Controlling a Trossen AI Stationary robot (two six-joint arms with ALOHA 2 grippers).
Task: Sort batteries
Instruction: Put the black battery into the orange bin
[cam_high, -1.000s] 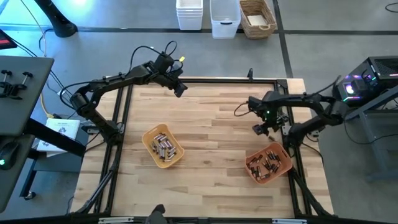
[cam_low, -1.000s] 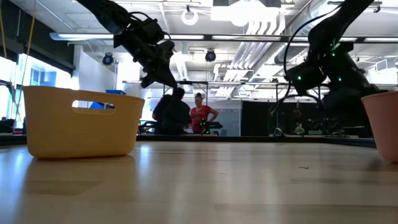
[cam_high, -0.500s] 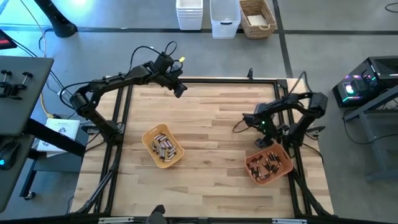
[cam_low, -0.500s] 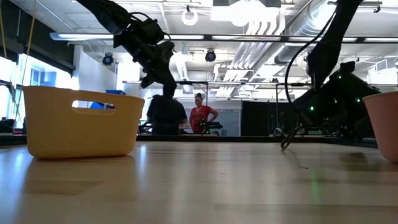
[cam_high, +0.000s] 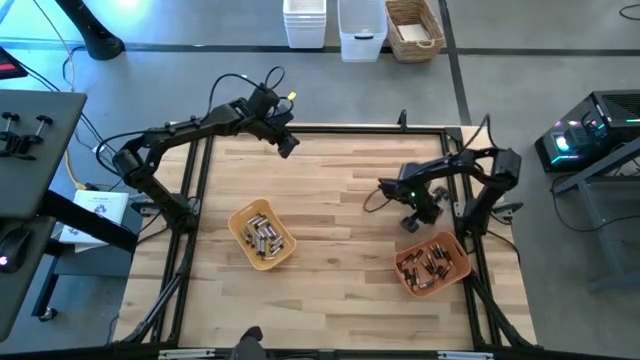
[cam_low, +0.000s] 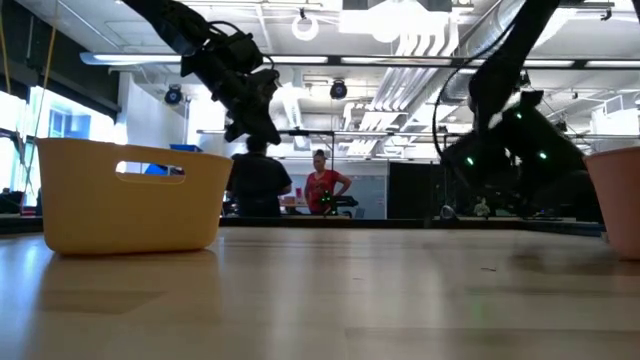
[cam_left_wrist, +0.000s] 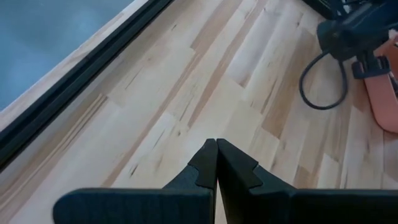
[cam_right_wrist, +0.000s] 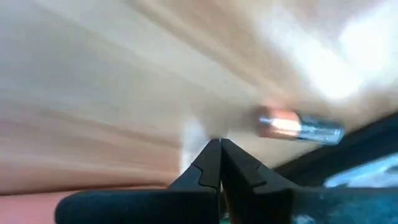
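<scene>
High view: straight down over whole table (cam_high: 340, 190). Low view: table-top level, facing the room behind. Wrist views: close over the boards. High and low share the yellow tray (cam_high: 262, 236) (cam_low: 130, 195).

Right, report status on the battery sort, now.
Left gripper shut, parked over the table's far edge. Right gripper shut, empty, beside the orange tray. One loose battery on the table near it. Nothing in the way.

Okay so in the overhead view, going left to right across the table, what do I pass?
Left hand at the far edge → yellow tray of batteries → right hand → orange tray of batteries.
</scene>
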